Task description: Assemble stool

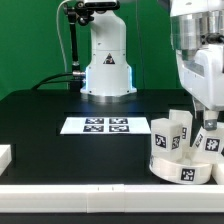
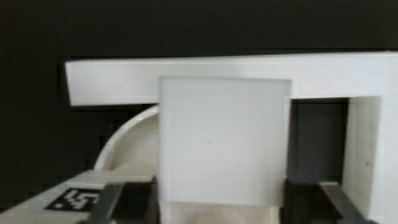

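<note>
Black tabletop (image 1: 60, 105), stool leg (image 2: 222, 140) pinched upright in the hand (image 2: 222, 205), above round seat (image 1: 185, 165).

I saw the seat (image 1: 181, 163) was white with black-and-white square tags on its rim. The 3 visible legs (image 1: 171, 128) were white too, tagged alike. The marker board (image 1: 105, 125) was white with 4 black tags, the table (image 1: 60, 120) black, the backdrop (image 1: 30, 40) green.
</note>
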Controlling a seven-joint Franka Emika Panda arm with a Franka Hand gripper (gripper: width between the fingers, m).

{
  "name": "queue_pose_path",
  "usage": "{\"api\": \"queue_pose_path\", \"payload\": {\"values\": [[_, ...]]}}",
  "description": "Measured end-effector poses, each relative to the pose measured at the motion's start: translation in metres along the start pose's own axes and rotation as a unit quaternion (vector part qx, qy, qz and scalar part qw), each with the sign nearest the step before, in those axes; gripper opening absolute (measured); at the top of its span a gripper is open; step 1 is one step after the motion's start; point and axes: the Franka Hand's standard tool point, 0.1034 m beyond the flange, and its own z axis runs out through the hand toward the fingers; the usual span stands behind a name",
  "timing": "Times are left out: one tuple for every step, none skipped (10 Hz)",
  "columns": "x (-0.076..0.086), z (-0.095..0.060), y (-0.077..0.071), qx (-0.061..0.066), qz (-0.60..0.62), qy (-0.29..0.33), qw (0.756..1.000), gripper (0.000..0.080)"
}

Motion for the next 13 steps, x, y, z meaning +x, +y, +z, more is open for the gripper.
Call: {"api": "queue_pose_path", "payload": {"values": [[-0.002, 0.0, 0.0, 0.0, 0.043, -0.001, 0.999, 0.033], [-0.003, 0.0, 0.001, 0.0, 0.074, -0.002, 0.997, 0.033], [-0.005, 0.001, 0.001, 0.0, 0.102, -0.003, 0.995, 0.033], [-0.006, 0.001, 0.001, -0.001, 0.133, -0.005, 0.991, 0.033], [-0.004, 0.001, 0.001, -0.003, 0.146, -0.007, 0.989, 0.033], [-0.004, 0.001, 0.001, -0.003, 0.144, -0.008, 0.99, 0.033], [-0.005, 0.002, 0.002, -0.003, 0.14, -0.008, 0.99, 0.0374], [-0.005, 0.001, 0.002, -0.006, 0.134, -0.008, 0.991, 0.0513], [-0.006, -0.006, -0.001, -0.016, 0.12, -0.011, 0.993, 0.061], [-0.008, -0.016, -0.005, -0.015, 0.118, -0.015, 0.993, 0.061], [-0.012, -0.027, -0.006, -0.015, 0.116, -0.022, 0.993, 0.0643], [-0.019, -0.04, -0.008, -0.015, 0.115, -0.03, 0.993, 0.0643], [-0.022, -0.046, -0.01, -0.012, 0.112, -0.033, 0.993, 0.0648]]}}
